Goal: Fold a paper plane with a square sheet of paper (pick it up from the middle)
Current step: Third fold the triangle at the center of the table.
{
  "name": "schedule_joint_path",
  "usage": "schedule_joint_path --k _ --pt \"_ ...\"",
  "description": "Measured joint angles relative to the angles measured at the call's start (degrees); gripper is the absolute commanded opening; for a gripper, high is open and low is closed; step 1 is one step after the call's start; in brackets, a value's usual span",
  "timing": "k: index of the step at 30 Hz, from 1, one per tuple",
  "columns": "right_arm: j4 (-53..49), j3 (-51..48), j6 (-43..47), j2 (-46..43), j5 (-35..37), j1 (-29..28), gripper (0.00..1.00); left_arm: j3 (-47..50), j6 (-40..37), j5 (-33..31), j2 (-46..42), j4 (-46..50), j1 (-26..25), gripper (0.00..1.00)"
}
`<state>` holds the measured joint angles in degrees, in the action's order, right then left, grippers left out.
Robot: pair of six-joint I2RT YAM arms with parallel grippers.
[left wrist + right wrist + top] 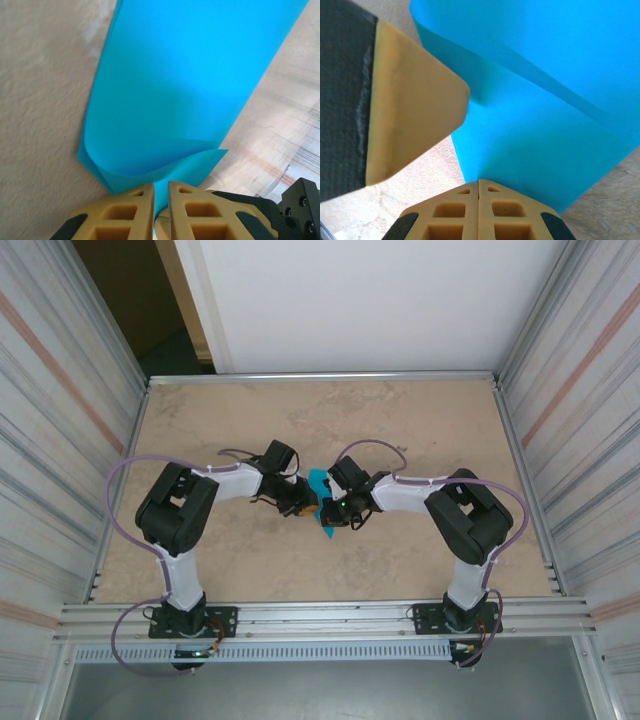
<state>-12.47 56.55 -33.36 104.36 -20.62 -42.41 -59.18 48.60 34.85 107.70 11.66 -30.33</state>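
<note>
Both arms meet mid-table (420, 420), wrists pointing at each other, with the square sheet of paper (320, 483) lying between them, on the surface.

Right gripper (479, 186): jaws fully together. The sheet's edge comes straight out of the closed tips, so I read it as clamped on the paper.

Left gripper (160, 194): jaws a thin slit apart, with blue running into the slit. I can't tell whether it's actually biting or just loosely around the edge.

The key relation is that the sheet sits directly ahead of both sets of tips, fanning away from each. It's partly folded or curled, with one layer lapping over another near the left fingers (135, 210). From above, its long axis runs near-to-far, across the line joining the two grippers. The left finger pad (410, 110) is just beside the paper in the right wrist view. Neither arm is nearer, so the right one is probably the anchor for whatever fold comes next.
</note>
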Motion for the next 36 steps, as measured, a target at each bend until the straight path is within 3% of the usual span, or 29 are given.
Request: schedule_joint_path --k 21,31,36 --pt "-3.0 1.9 3.3 1.0 0.4 0.2 0.03 -3.7 -11.5 2.2 4.5 -0.9 4.3 0.15" --pt "-8.1 4.5 11.9 1.9 0.8 2.1 0.02 -6.6 -16.5 1.4 6.2 -1.4 11.9 0.15" --pt "-12.1 7.8 17.6 3.7 0.4 3.0 0.01 -4.7 -16.9 0.0 1.7 -2.9 13.2 0.15"
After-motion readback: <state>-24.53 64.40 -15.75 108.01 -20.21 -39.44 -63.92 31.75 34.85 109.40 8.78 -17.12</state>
